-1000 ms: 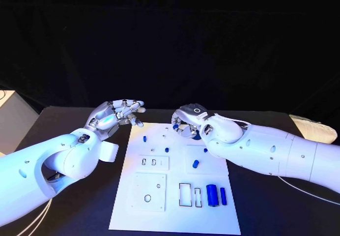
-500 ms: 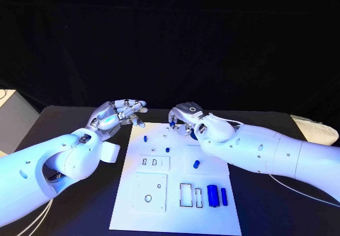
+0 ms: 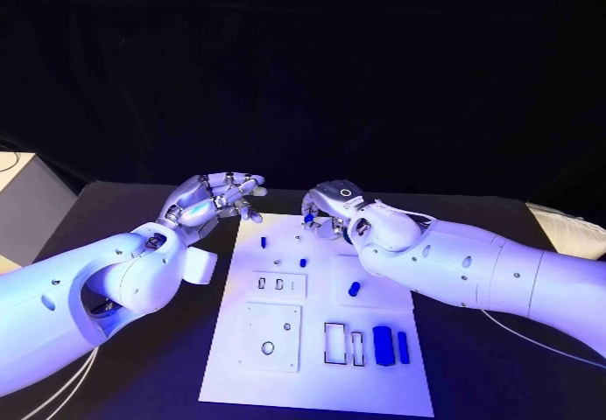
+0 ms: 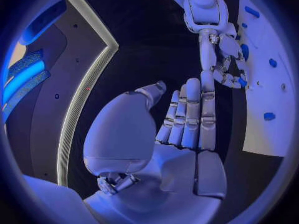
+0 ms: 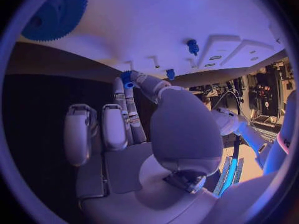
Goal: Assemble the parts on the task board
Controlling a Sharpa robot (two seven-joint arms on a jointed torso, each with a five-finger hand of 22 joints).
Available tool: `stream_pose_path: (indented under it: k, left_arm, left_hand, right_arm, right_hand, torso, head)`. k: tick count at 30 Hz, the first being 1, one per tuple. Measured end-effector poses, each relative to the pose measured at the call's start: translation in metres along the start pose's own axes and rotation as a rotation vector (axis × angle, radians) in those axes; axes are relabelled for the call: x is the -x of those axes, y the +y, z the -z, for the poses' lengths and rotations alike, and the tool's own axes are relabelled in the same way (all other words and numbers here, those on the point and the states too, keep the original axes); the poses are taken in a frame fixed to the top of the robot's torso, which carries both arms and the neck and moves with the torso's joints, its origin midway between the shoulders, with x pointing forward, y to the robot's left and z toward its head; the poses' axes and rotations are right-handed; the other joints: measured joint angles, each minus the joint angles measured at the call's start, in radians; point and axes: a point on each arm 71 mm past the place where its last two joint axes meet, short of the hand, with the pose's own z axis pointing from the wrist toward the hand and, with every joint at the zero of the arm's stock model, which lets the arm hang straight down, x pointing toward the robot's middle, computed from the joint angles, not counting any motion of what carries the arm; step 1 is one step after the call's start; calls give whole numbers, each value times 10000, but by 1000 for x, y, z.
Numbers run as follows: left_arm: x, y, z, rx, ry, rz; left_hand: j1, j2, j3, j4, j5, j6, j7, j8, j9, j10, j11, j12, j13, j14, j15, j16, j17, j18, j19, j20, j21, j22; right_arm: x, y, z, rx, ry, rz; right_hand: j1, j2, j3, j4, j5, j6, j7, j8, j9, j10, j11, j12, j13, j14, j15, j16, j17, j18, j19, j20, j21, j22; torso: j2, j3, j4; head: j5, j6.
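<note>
The right hand [image 3: 331, 213] hovers over the top edge of the board [image 3: 316, 385], near the middle of the head view, and pinches a small blue part [image 5: 127, 78] at its fingertips. That grip looks slim to me: the part could twist or drop as it goes down, and a crooked entry would jam it. The left hand [image 3: 208, 203] waits at the board's upper-left corner, off the plate, fingers loosely curled together on nothing. Close by sit a blue peg [image 3: 264, 241] and a blue stub [image 3: 303, 260], which the knuckles could knock. A small metal piece lies near the hand too. Lower down lie a capsule [image 3: 355, 287] and a cylinder [image 3: 383, 345], well clear.
</note>
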Motion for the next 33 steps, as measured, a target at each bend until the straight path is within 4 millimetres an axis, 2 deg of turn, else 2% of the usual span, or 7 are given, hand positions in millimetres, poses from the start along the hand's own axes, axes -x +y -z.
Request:
stream_pose_path:
  k: [15,22,33]
  left_arm:
    - [1,-1,0,-27,-6,-54]
    - [0,-2,0,-40,6,-58]
    - [-1,-3,0,-73,47,-57]
  left_hand:
    - [0,0,0,0,0,0,0,0,9,1,0,38,10,-37,37,0,0,1,-36,37,0,23]
    - [0,0,0,0,0,0,0,0,9,1,0,38,10,-37,37,0,0,0,-36,37,0,23]
    - [0,0,-1,0,0,1,1,0,7,1,0,38,9,-37,37,0,1,0,-36,37,-1,21]
  right_arm:
    - [0,6,1,159,21,-83]
    - [-1,6,0,133,60,-57]
    - [-3,4,-3,62,151,2]
  right_hand:
    - [1,-1,-13,-9,28,-41,7,33,14,0,0,1,15,0,0,0,11,1,0,1,0,-3]
    - [1,-1,-17,-12,30,-52,16,32,21,0,0,1,15,0,0,-1,10,1,0,1,0,-3]
    - [1,-1,-28,-22,24,-60,20,27,51,0,0,-1,15,0,1,-1,5,1,0,1,0,5]
  torso:
    - [8,-16,-11]
    - [16,-28,6]
    - [37,-38,22]
  head:
    - [33,-44]
    - [18,-43]
    - [71,-61]
